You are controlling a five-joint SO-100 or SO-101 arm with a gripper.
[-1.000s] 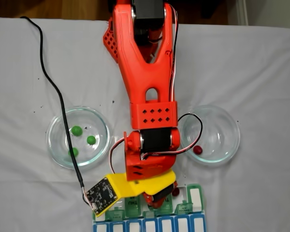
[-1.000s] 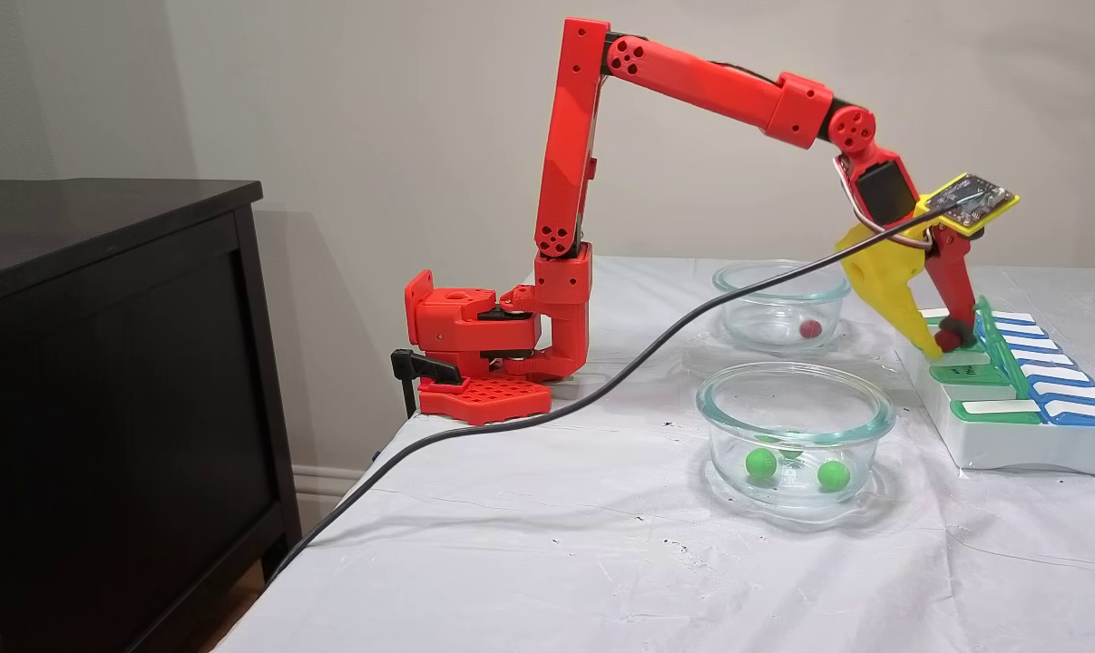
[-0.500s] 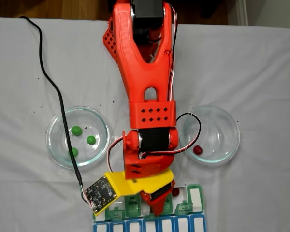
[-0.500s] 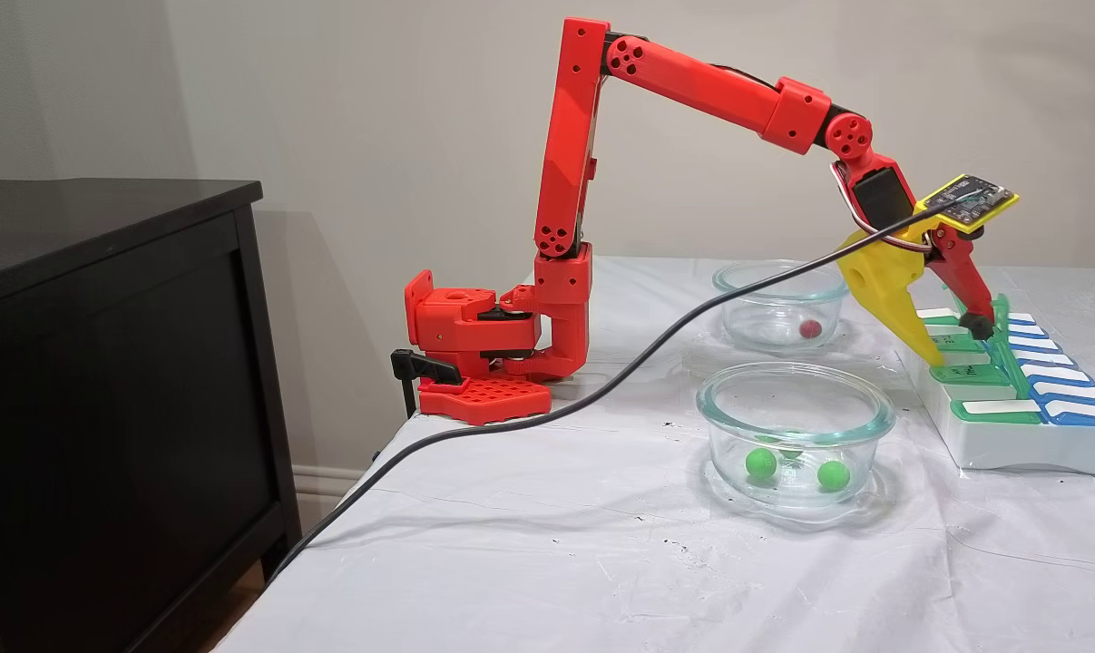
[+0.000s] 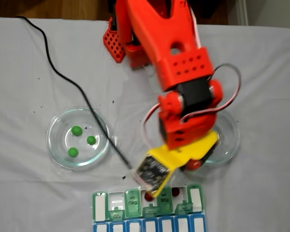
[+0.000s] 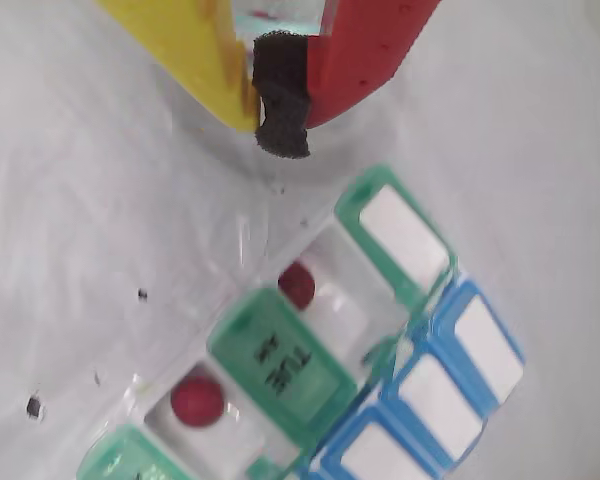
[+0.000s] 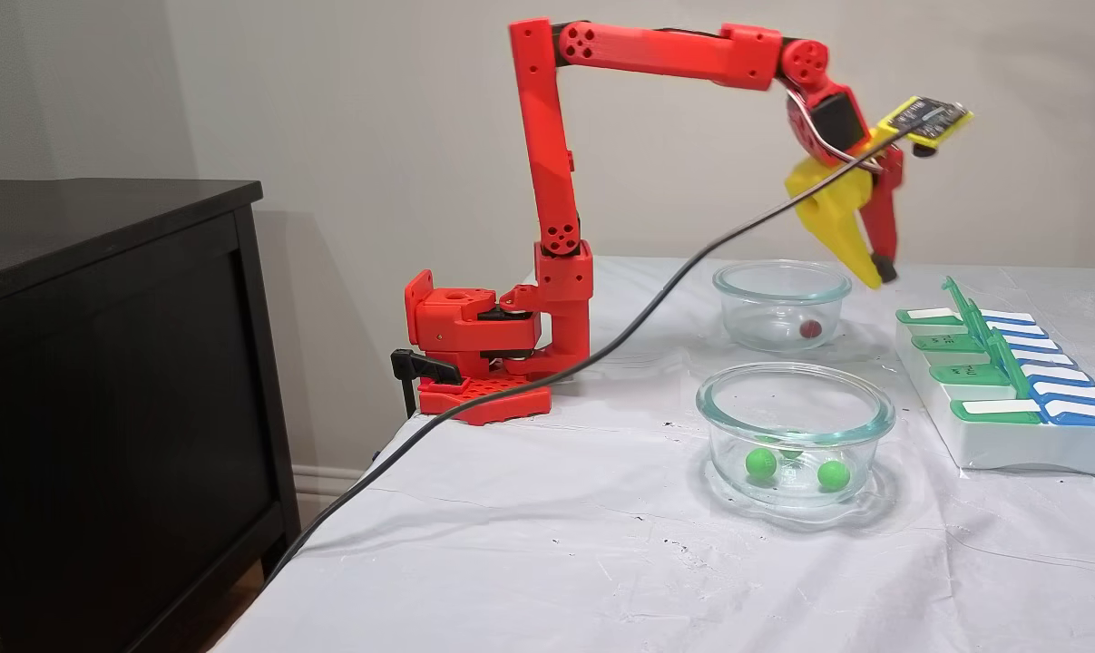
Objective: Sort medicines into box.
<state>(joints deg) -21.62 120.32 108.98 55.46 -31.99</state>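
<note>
Red pills: two small, round, dark red pills [image 6: 298, 285] [image 6: 197, 400] already lie in open compartments of the rectangular weekly pill organizer with translucent green and blue lids [image 7: 1010, 444], one on each side of the shut lid marked TUE in the wrist view. A third dark red pill [image 7: 810, 328] sits on the floor of the far clear round glass dish [image 7: 781, 283].

Green pills: three bright green round pills [image 5: 76, 130] [image 5: 91, 140] [image 5: 73, 152] rest in the near clear glass dish [image 5: 53, 145], well apart from the organizer.

Gripper: your red and yellow two-finger gripper [image 7: 876, 271] hangs in the air above the far dish's rim, between that dish and the organizer. The fingertips are almost together around a black pad in the wrist view, and you are carrying nothing.

Handling, as a judgement: expect each pill to be very light, hard and smooth, so it will likely roll on the curved glass and squirt out if you pinch off-centre. Take it across its widest middle, with both tips level on the dish floor.

Grip force: close gently; a hard squeeze may pop the ball sideways.

Dish walls: come in steeply from above, since the rim leaves little room for a slanted finger.

Release: drop low inside an open compartment, because a round pill may bounce off the hard plastic.

Cable: mind the black cable [image 7: 529, 399] trailing from the wrist board across the white tablecloth [image 7: 529, 562].
</note>
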